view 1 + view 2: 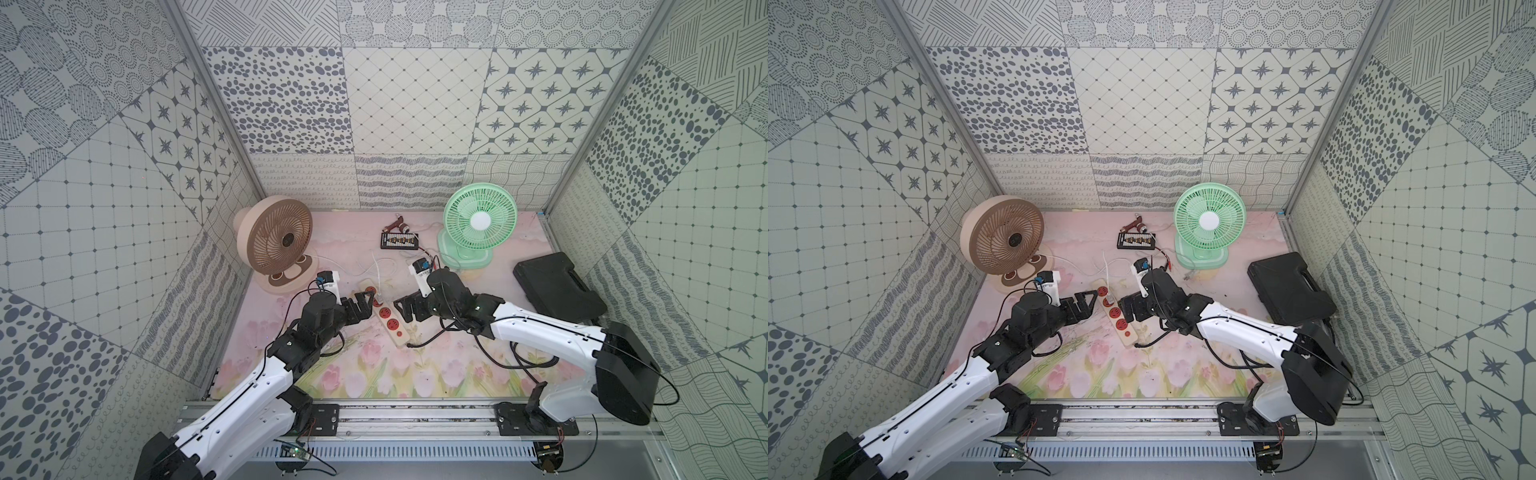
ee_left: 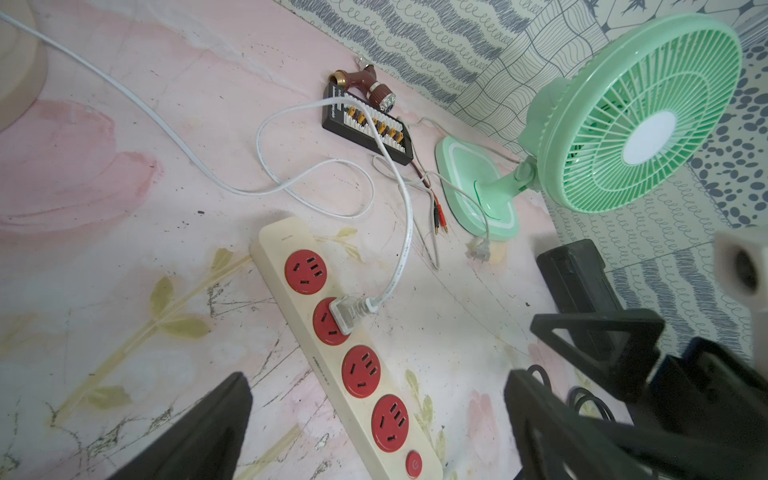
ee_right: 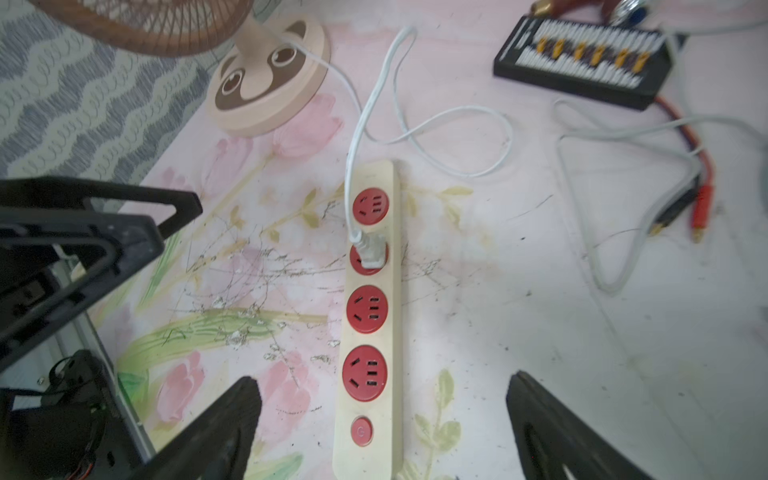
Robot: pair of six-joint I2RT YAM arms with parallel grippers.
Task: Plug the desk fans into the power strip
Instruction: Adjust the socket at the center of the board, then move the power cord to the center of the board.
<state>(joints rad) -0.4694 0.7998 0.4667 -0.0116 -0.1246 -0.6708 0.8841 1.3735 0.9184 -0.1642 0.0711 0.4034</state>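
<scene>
The cream power strip (image 1: 400, 337) (image 1: 1128, 336) lies on the flowered mat between my two grippers. A white plug (image 2: 347, 312) (image 3: 370, 253) sits in its second red socket. From it a white cord (image 2: 174, 137) runs back to the beige desk fan (image 1: 278, 241) (image 1: 1005, 237) at the back left. My left gripper (image 1: 365, 306) (image 2: 376, 376) is open just left of the strip. The right gripper (image 1: 400, 309) (image 3: 382, 378) is open just right of it. Neither holds anything, and in both wrist views the strip's lower sockets and red button (image 3: 360, 432) lie between the spread fingers.
A green fan (image 1: 480, 220) stands at the back right with its own plug (image 2: 478, 251) loose on the mat. A small black board with clip leads (image 1: 399, 241) and a brown nozzle (image 1: 399, 225) lie behind the strip. A black case (image 1: 557, 286) rests at the right wall.
</scene>
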